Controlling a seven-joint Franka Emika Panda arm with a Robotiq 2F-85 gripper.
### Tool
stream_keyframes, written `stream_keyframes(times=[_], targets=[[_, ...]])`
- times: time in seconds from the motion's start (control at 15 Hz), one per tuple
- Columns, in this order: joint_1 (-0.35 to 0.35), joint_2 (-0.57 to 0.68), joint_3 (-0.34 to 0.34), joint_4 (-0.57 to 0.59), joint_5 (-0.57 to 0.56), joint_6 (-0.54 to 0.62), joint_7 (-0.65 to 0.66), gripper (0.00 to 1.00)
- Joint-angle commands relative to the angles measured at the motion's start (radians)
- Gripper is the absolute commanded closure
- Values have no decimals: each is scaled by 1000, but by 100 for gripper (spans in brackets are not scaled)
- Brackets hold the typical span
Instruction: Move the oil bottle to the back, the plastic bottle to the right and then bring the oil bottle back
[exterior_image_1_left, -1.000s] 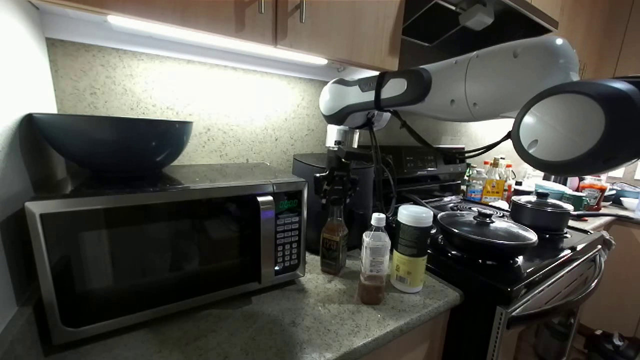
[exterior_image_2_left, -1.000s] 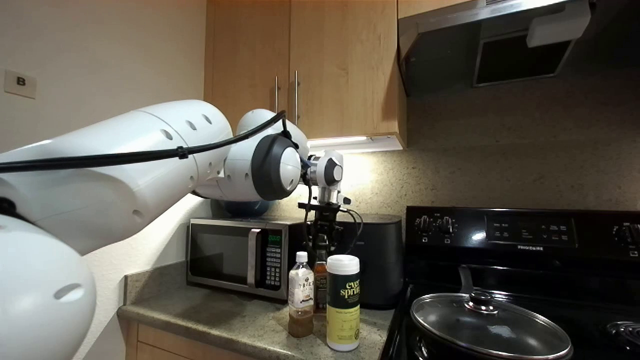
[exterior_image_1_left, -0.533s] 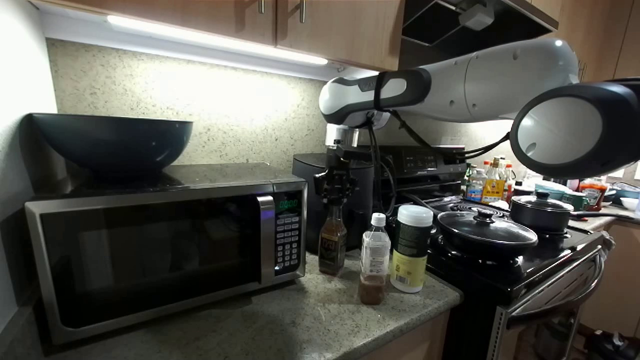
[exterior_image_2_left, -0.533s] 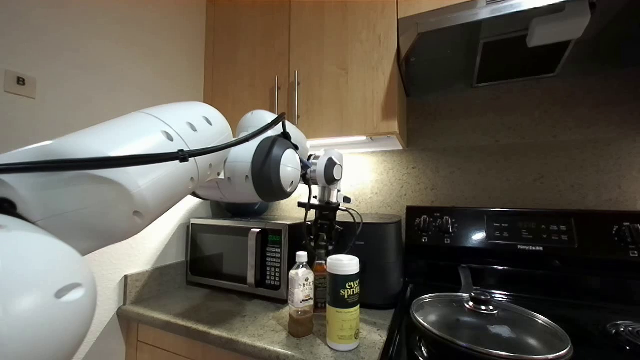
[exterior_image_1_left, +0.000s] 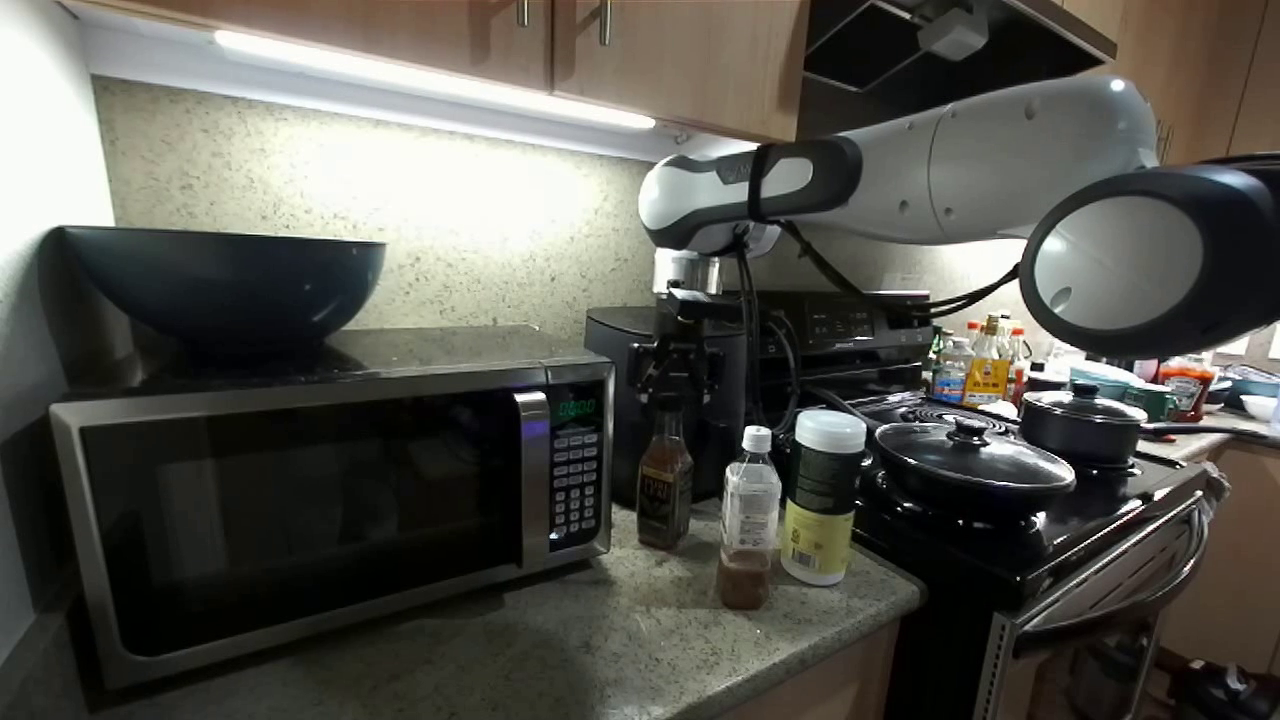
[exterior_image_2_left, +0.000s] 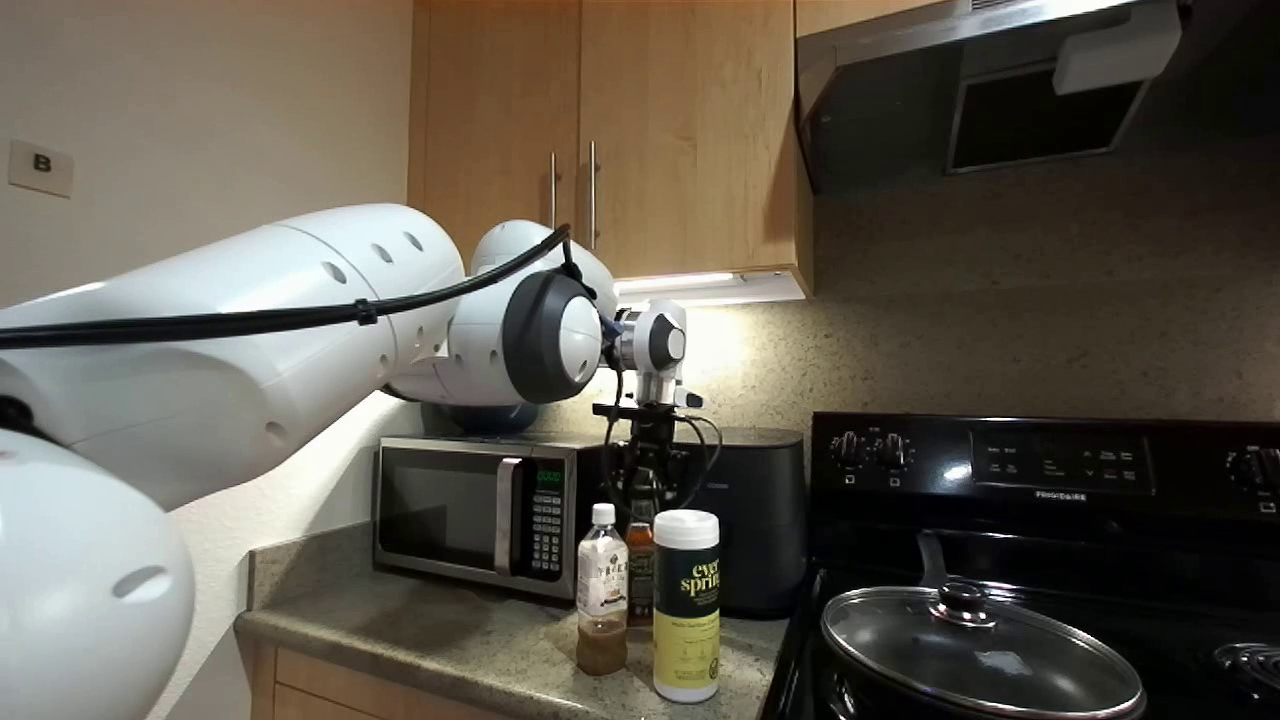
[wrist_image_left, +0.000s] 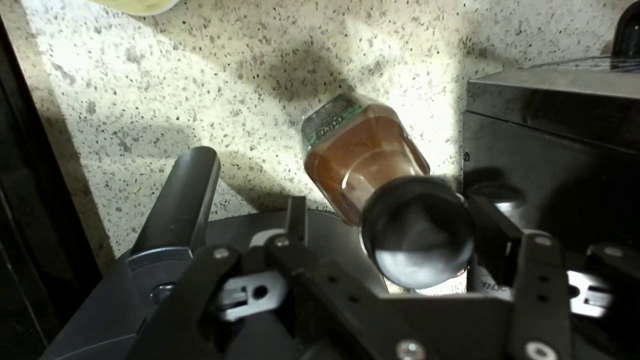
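A speckled counter (exterior_image_1_left: 450, 640) fills the near part of a kitchen corner, with a brightly lit wall (exterior_image_1_left: 430, 220) at the far side and wooden cabinets (exterior_image_2_left: 690, 140) overhead. Above the counter the gripper (wrist_image_left: 392, 220) points down, its jaws spread apart on either side of the dark cap (wrist_image_left: 417, 232) of the oil bottle (exterior_image_1_left: 664, 490). In the wrist view the cap lies toward the right of the opening, with a gap on its left; whether it touches on the right cannot be told. The wrist (exterior_image_2_left: 655, 390) hangs straight down, and in an exterior view the white arm (exterior_image_2_left: 330, 290) reaches in from the left toward the far wall, a black cable (exterior_image_2_left: 200, 325) along it. The oil bottle stands upright on the counter below the gripper, its cap at the height of the jaws, close to a black appliance (exterior_image_2_left: 740, 520) at the far side. Nearer and to its right, in an exterior view, the plastic bottle (exterior_image_1_left: 748, 520) stands upright and apart from it, with a white-lidded canister (exterior_image_1_left: 825, 480) just beside on the right; in both exterior views the gripper is on the far side of these two. To the left of the oil bottle sits the microwave (exterior_image_1_left: 320, 520), a big dark bowl (exterior_image_1_left: 225, 285) on top. Right of the counter is the black stove (exterior_image_2_left: 900, 515), bearing a lidded pan (exterior_image_1_left: 970, 497) and, farther off, a lidded pot (exterior_image_1_left: 1080, 440), with assorted bottles (exterior_image_1_left: 985, 375) crowded beyond.
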Motion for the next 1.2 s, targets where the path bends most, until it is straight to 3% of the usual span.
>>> stream_keyframes(times=[0.0,0.4,0.47,0.6,1.13], targets=[[1,-22,2,-11,11,-54,42,0],[2,-22,10,-14,13,-85,40,0],[1,-22,11,-13,12,-86,33,25],[0,-21,13,-12,12,-89,23,33],[6,-23,16,-14,0,-93,-12,84]])
